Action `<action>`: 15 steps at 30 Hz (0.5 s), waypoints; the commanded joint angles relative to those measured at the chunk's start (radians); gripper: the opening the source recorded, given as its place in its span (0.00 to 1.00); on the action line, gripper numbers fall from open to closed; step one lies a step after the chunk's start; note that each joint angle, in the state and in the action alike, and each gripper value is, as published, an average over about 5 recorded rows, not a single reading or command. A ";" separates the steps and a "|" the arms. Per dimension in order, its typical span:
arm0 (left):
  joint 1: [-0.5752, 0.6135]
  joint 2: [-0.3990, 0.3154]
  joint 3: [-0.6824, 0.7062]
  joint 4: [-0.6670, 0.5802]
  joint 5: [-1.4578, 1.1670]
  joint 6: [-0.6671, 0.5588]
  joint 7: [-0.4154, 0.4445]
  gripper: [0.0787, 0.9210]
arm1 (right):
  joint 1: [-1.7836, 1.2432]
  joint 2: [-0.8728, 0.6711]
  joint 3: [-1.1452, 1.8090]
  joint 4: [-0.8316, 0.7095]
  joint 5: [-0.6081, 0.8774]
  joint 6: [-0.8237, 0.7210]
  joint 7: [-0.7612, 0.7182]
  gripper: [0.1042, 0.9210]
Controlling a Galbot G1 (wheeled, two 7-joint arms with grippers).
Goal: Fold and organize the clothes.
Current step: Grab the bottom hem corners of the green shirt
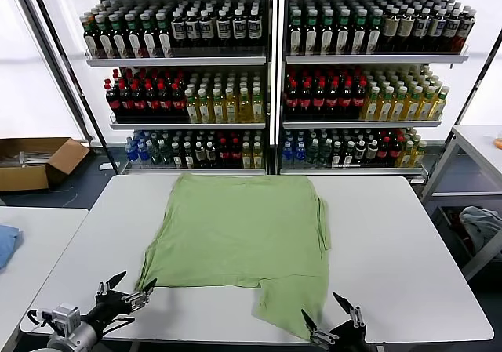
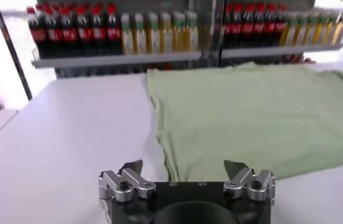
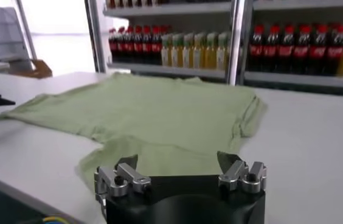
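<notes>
The clothes (image 1: 239,230) are one light green T-shirt lying flat, plain side up, in the middle of the white table (image 1: 392,242). A sleeve or flap reaches toward the near edge at the right. My left gripper (image 1: 133,287) hovers open at the near left, just off the shirt's near-left corner. My right gripper (image 1: 325,314) is open at the near edge, beside the shirt's lowest flap. The left wrist view shows the shirt (image 2: 256,115) ahead of the open left gripper (image 2: 183,167). The right wrist view shows the shirt (image 3: 153,112) ahead of the open right gripper (image 3: 177,161). Neither holds anything.
Shelves of bottles (image 1: 267,78) stand behind the table. A cardboard box (image 1: 31,162) lies on the floor at far left. A second table at left carries a blue cloth (image 1: 6,242). A side table and grey fabric heap (image 1: 482,223) are at right.
</notes>
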 commanded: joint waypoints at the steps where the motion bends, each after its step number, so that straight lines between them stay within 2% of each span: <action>1: -0.031 0.069 0.046 0.031 -0.029 0.103 -0.056 0.88 | 0.018 -0.010 -0.072 -0.003 -0.023 -0.121 0.054 0.88; 4: -0.043 0.065 0.053 0.036 -0.041 0.101 -0.065 0.88 | 0.032 -0.001 -0.091 -0.017 -0.027 -0.123 0.051 0.86; 6: -0.051 0.061 0.056 0.037 -0.053 0.099 -0.072 0.88 | 0.042 0.004 -0.102 -0.027 -0.032 -0.124 0.046 0.81; 15: -0.073 0.050 0.088 0.053 -0.061 0.099 -0.083 0.88 | 0.044 0.027 -0.118 -0.041 -0.031 -0.116 0.041 0.49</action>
